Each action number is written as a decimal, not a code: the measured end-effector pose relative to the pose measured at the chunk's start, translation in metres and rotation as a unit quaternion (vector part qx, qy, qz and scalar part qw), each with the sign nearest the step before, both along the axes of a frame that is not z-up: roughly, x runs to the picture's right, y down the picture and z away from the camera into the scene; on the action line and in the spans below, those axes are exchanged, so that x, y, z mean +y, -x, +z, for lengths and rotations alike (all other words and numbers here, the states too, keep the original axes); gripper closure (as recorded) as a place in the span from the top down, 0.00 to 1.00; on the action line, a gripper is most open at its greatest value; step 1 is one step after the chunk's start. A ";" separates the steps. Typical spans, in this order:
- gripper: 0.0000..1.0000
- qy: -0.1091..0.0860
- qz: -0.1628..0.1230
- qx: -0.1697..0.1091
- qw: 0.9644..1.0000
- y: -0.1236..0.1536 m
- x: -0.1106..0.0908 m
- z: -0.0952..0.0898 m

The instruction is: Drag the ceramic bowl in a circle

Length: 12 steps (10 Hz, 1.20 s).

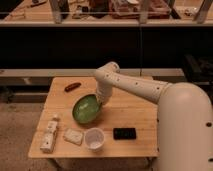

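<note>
Sitting at two o'clock on the ceramic bowl (pixel 85 111), the gripper (pixel 101 99) seems placed for dragging; its hold cannot be told.

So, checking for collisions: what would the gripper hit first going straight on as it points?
The gripper points down at the far-right rim of the ceramic bowl, so probably the bowl first, with the table just under it; depth is unclear.
</note>
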<state>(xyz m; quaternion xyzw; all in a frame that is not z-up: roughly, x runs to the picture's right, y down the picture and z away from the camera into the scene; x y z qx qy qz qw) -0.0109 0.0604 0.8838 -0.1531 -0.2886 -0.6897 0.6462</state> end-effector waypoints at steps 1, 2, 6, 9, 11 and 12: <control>0.00 0.003 0.017 -0.002 1.000 -0.010 -0.012 0.012; 0.00 0.007 0.046 -0.006 0.999 -0.025 -0.028 0.026; 0.00 0.017 0.127 -0.004 0.992 -0.070 -0.061 0.062; 0.00 0.023 0.132 0.050 0.990 -0.109 -0.050 0.065; 0.00 0.018 0.121 0.081 0.989 -0.141 -0.041 0.054; 0.00 0.012 0.118 0.099 0.988 -0.164 -0.034 0.044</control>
